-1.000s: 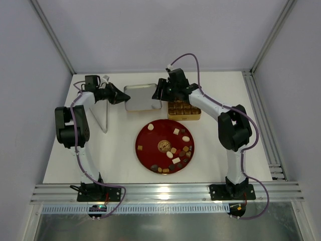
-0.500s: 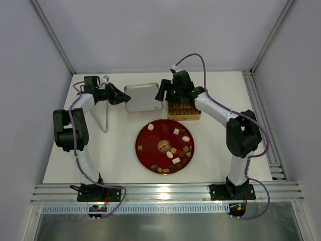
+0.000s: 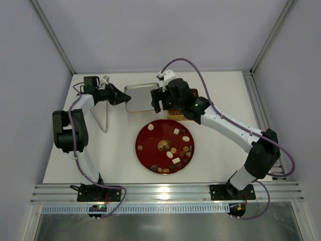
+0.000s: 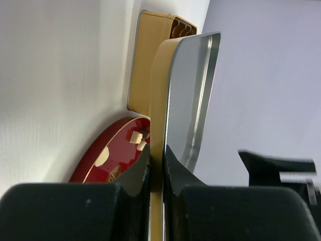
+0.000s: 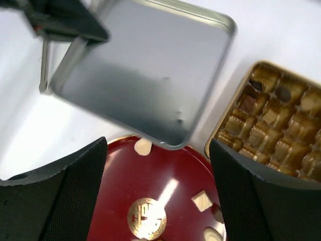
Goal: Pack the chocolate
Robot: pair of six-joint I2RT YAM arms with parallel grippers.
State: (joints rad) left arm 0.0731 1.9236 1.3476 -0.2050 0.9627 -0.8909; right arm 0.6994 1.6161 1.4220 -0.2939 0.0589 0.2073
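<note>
Left gripper [image 3: 122,97] clamped on lid [image 3: 140,95] edge, upper left; right gripper [image 3: 156,100] spread wide, empty, just right of lid; chocolate [image 3: 176,131] on plate [image 3: 148,145] below.

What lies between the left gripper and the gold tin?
The silver lid, clamped by the left gripper; the gold tin lies past it. Right wrist view shows it.

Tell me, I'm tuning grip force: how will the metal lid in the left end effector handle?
Probably stiff: the lid looks flat though the left end effector pinches only one edge. Likely light: thin sheet. Its glossy face may slip.
</note>
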